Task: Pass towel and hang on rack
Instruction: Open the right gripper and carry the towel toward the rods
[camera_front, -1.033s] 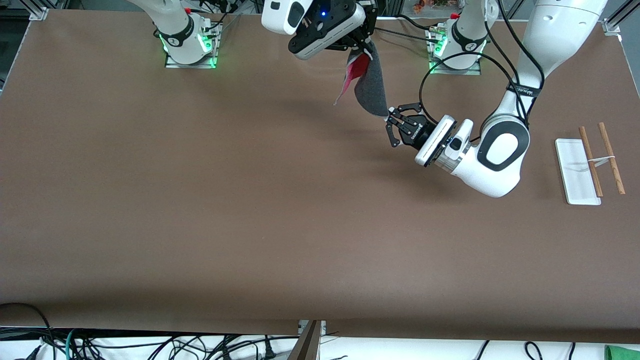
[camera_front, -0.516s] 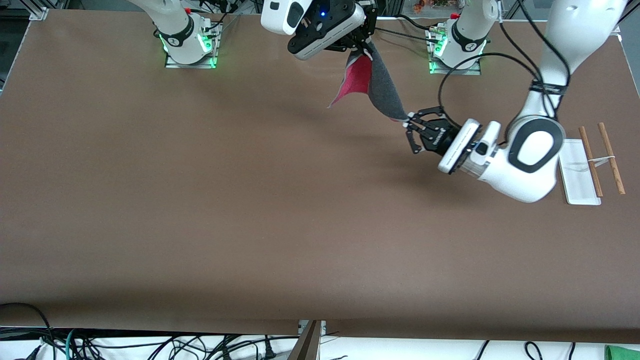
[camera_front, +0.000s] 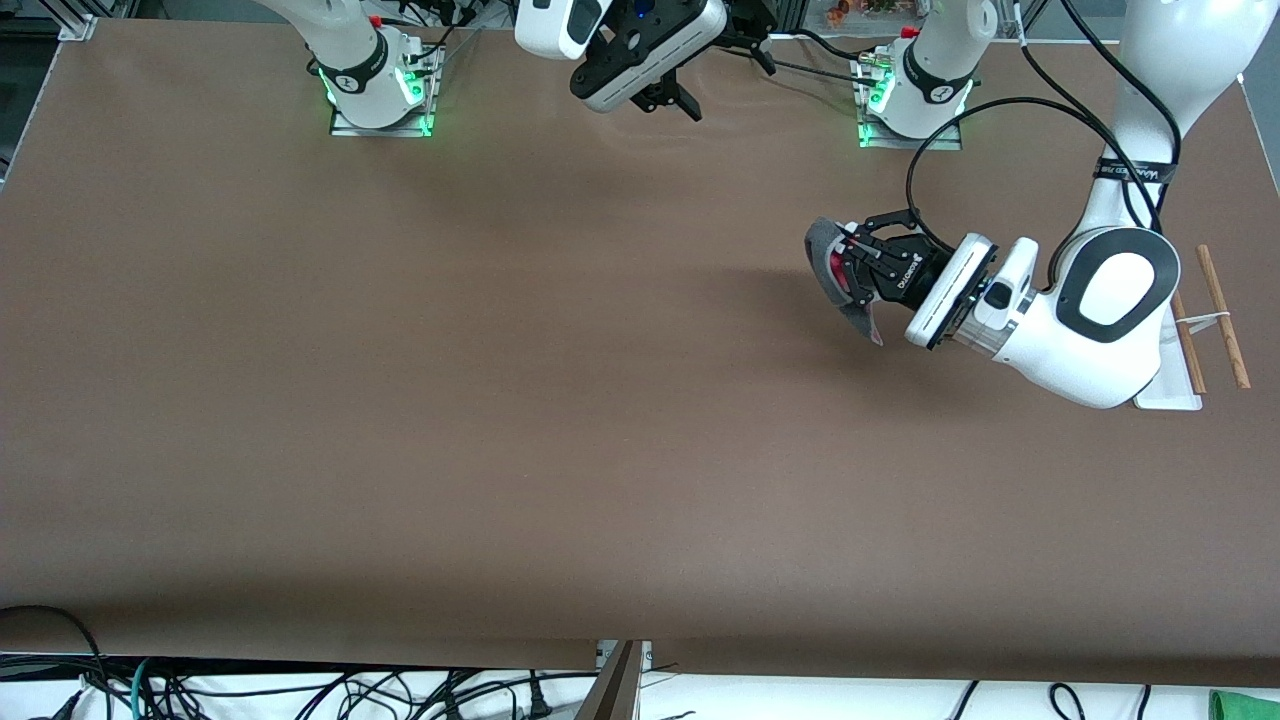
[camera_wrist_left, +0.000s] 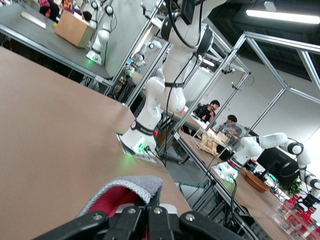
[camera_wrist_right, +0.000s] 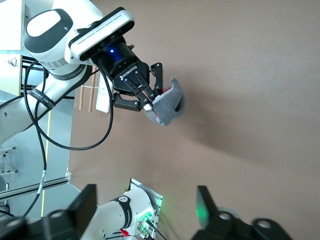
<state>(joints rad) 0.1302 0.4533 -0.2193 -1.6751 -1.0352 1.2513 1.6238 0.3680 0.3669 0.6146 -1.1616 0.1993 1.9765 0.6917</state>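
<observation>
We find the left gripper (camera_front: 843, 262) up over the brown table (camera_front: 400, 400), toward the left arm's end. Its black fingers (camera_front: 868, 247) are pinched together on the small dark grey soft towel with a red inner face (camera_front: 830, 275). The cloth is bunched around the fingertips and droops off them in a fold, clear of the tabletop. In the left wrist view the grey edge (camera_wrist_left: 131, 186) curls just above the clamped fingers (camera_wrist_left: 150, 220), red lining showing underneath. From the right wrist view we see the same gripper (camera_wrist_right: 145, 100) with the towel (camera_wrist_right: 167, 106) wrapped over its tips.

We note the right gripper (camera_front: 722, 65) raised over the table edge between the two arm bases, fingers (camera_front: 686, 104) spread wide with nothing between them. The right wrist view confirms this: both finger pads (camera_wrist_right: 205, 202) stand well apart. The towel is well apart from these fingers.

We see the small rack, a narrow white base plate with two thin light-brown wooden rods (camera_front: 1220, 315), lying on the table at the left arm's end. The left arm's white elbow covers most of the plate. The rack is well apart from the left fingers, with the arm's wrist and elbow between them.
</observation>
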